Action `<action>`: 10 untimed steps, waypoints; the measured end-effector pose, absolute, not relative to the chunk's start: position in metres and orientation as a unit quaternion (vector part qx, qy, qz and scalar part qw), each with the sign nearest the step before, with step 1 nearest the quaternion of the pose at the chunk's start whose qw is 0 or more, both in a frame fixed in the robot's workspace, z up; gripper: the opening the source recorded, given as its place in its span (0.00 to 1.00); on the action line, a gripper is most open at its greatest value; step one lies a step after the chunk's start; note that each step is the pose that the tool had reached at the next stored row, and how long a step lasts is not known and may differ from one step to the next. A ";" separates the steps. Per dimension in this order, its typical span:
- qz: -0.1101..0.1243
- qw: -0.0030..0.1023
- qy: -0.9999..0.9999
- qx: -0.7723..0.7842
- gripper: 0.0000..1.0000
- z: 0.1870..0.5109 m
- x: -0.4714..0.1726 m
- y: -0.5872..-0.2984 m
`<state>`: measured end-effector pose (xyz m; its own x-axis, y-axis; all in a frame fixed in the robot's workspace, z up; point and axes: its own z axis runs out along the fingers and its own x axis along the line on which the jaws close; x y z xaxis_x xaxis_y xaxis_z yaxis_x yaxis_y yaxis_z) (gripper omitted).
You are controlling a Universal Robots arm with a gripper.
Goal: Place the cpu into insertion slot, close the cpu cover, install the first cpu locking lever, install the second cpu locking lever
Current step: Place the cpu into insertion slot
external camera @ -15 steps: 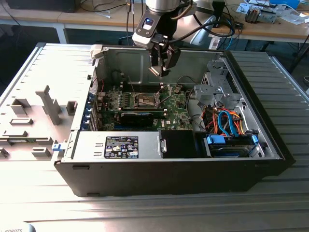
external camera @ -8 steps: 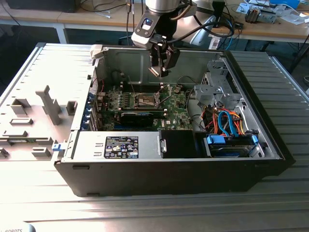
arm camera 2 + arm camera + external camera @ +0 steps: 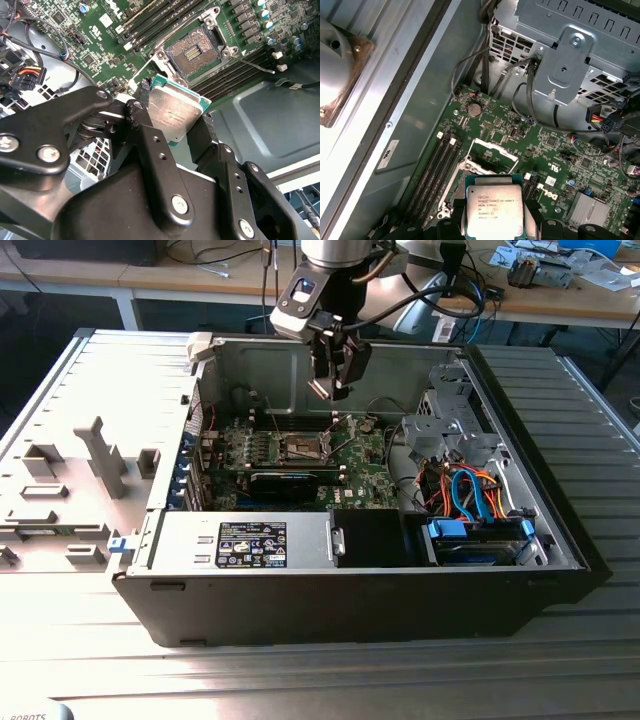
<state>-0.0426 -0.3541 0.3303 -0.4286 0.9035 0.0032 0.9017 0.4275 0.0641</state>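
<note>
My gripper (image 3: 330, 380) hangs inside the open computer case (image 3: 560, 530), above the motherboard. It is shut on the cpu (image 3: 175, 112), a flat square chip with a silver-grey top that is pinched by its edges between the two black fingers (image 3: 145, 112). The same cpu (image 3: 494, 210) shows in the first wrist view. A short way beyond the chip lies the insertion slot (image 3: 194, 52), uncovered, with its dark contact field showing. The cpu cover (image 3: 493, 148) stands tilted up at the slot's edge towards the drive cage. Two thin wire locking levers (image 3: 252, 64) stick out unlatched beside the slot (image 3: 300, 447).
Long memory slots (image 3: 150, 20) flank the socket. A black card (image 3: 290, 485) lies in front of it. A metal drive cage (image 3: 450, 410) and coloured cables (image 3: 470, 490) fill the exterior view's right. The labelled power supply (image 3: 250, 543) sits in front. Grey fixtures (image 3: 100, 455) stand outside the case.
</note>
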 end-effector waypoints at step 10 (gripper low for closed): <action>0.026 0.017 0.838 0.545 0.54 0.329 -0.043 -0.354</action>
<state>-0.0426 -0.3541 0.3294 -0.4045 0.9145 0.0002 0.9127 0.4037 0.0628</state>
